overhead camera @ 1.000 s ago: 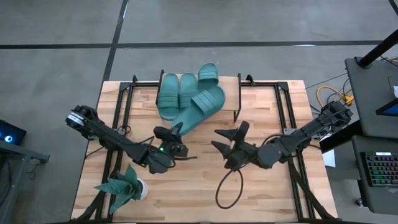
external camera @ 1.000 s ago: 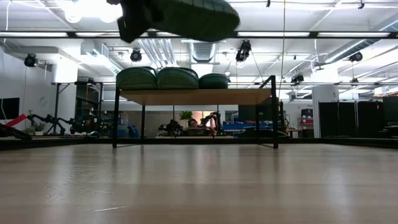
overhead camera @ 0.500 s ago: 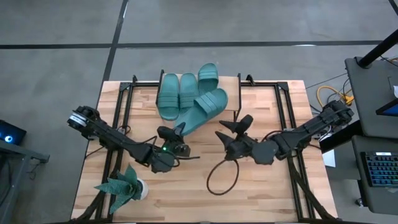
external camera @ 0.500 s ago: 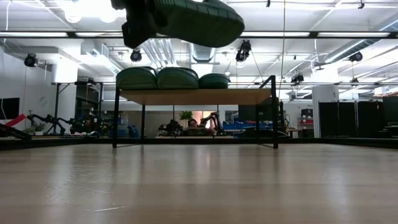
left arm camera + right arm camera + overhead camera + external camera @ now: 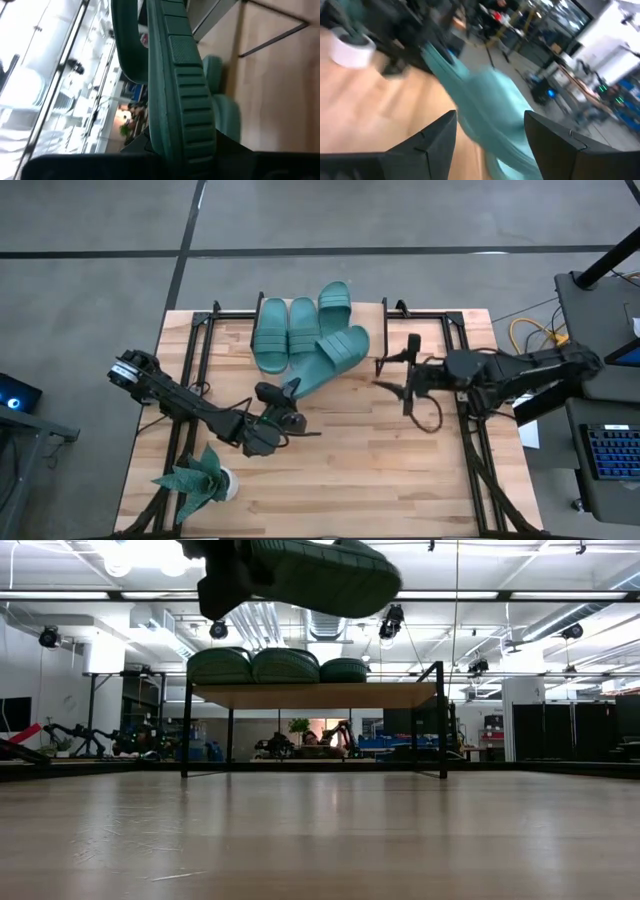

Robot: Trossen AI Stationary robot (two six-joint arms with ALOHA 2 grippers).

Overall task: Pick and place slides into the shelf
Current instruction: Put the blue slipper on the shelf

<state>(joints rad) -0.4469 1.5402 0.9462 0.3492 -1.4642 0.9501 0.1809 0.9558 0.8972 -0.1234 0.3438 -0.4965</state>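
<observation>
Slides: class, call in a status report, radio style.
Left tool shut on fourth slide, raised near shelf. Right tool open, empty. Three slides on shelf. Nothing blocking.

Shelf [image 5: 372,330] top is crowded: three slides [image 5: 290,330] fill its left and middle, only the right strip is bare wood. Held slide [image 5: 325,358] slants across the front edge (left gripper [image 5: 283,402] clamped on its heel). Right gripper [image 5: 392,370] spread open, just beside the shelf's right leg. Potted plant [image 5: 198,479] blocks the near-left corner; mid-table open.
</observation>
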